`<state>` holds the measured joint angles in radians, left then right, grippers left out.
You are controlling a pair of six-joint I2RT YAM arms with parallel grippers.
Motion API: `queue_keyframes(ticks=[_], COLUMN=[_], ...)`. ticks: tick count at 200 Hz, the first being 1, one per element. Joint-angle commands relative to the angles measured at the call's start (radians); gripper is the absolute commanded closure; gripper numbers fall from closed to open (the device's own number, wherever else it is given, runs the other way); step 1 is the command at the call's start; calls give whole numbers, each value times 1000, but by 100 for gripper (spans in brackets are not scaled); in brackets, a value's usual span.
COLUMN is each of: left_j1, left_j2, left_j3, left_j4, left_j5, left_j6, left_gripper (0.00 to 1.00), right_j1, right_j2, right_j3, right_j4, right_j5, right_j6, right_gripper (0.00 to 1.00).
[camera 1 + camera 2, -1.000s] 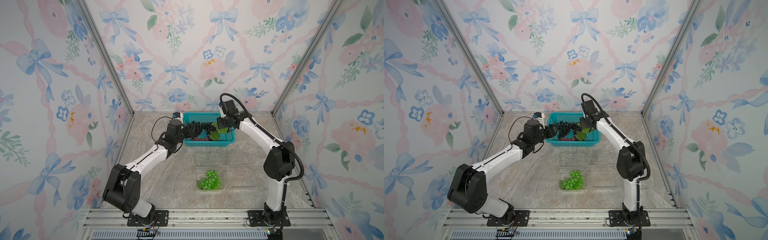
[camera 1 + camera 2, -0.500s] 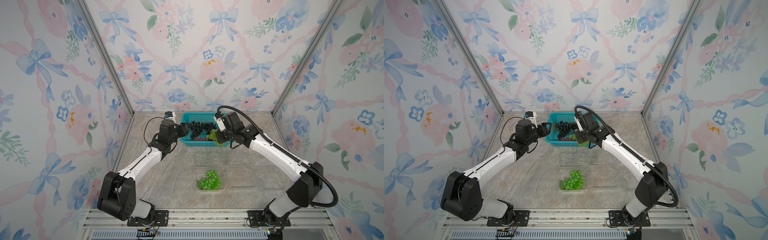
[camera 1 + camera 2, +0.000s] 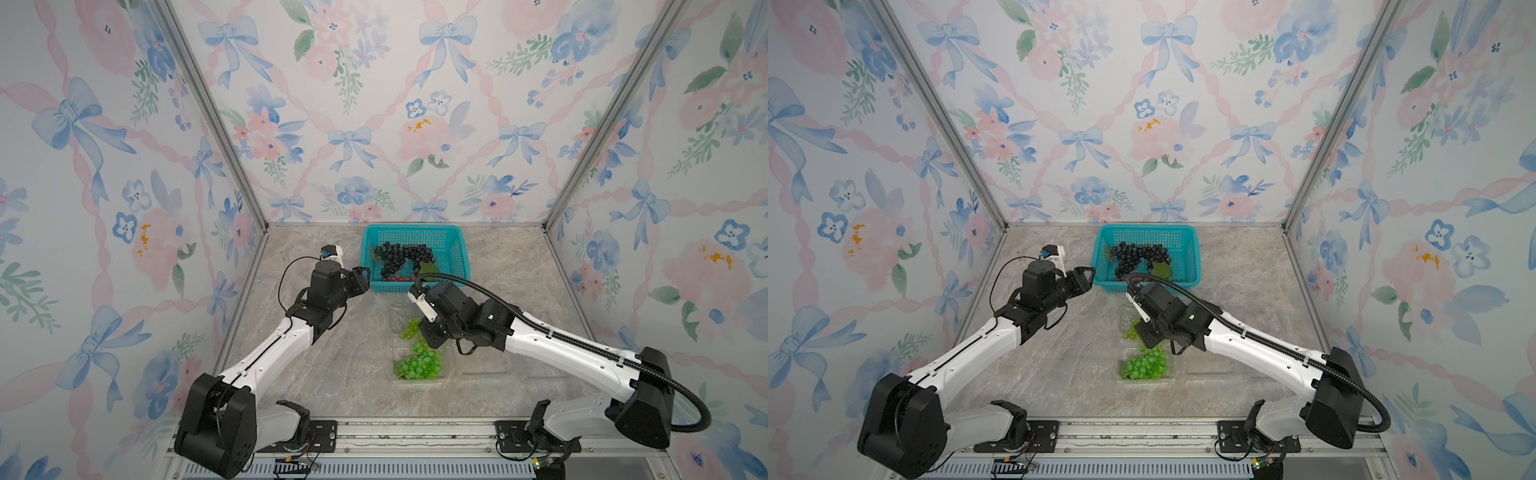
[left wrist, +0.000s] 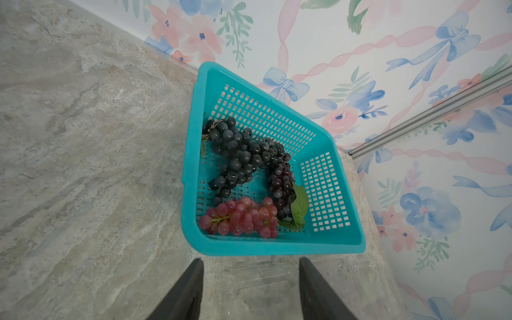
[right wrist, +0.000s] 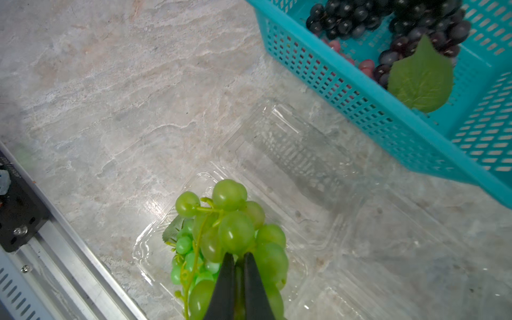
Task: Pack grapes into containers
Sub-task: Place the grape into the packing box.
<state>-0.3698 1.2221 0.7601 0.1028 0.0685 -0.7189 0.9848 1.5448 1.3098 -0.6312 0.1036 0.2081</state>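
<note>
Pinches the glossy, round-berried green grape bunch (image 5: 235, 230) in the clenched right end effector (image 5: 239, 256), dangling it above the clear, ribbed plastic clamshells (image 5: 291, 155) on the table (image 5: 110, 83), likely to lower it in. Holds the left end effector (image 4: 250, 263) released and empty before the teal mesh basket (image 4: 194, 110), probably ready for the red bunch (image 4: 238, 216)

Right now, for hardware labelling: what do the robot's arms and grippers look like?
The left arm and right arm have white links and black joints; a black ribbed hose runs along the right. The left gripper and right gripper have black tapered fingers.
</note>
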Motion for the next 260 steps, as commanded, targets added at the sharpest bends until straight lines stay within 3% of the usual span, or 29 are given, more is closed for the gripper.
queue_keyframes(ticks=[1,73,88,114,135,209,232,260], left_j1=[-22,-71,-76,-84,-91,-102,-107,-136], left_j2=[-34,-76,-66,-54,-62,-54,-52,-45], left_j3=[-32,-46,-38,-33,-36,-37,-30,-40], left_j4=[-27,-46,-48,-52,-53,-58,-57,-63], left_j5=[-18,-10,1,10,2,15,26,51], left_j6=[-5,20,27,27,35,41,46,65], left_gripper=[43,42,42,42,42,42,42,46], right_j1=[40,66,66,66,66,42,32,53], right_j2=[29,137,165,167,120,-35,-65,-117], right_j3=[-38,-160,-168,-179,-204,-257,-270,-279], right_j4=[47,213,231,228,241,253,231,178], right_j5=[-13,-60,-65,-63,-40,-23,-14,17], right_j6=[45,118,124,136,157,220,238,228], right_gripper=[94,88,83,60,50,35,37,63])
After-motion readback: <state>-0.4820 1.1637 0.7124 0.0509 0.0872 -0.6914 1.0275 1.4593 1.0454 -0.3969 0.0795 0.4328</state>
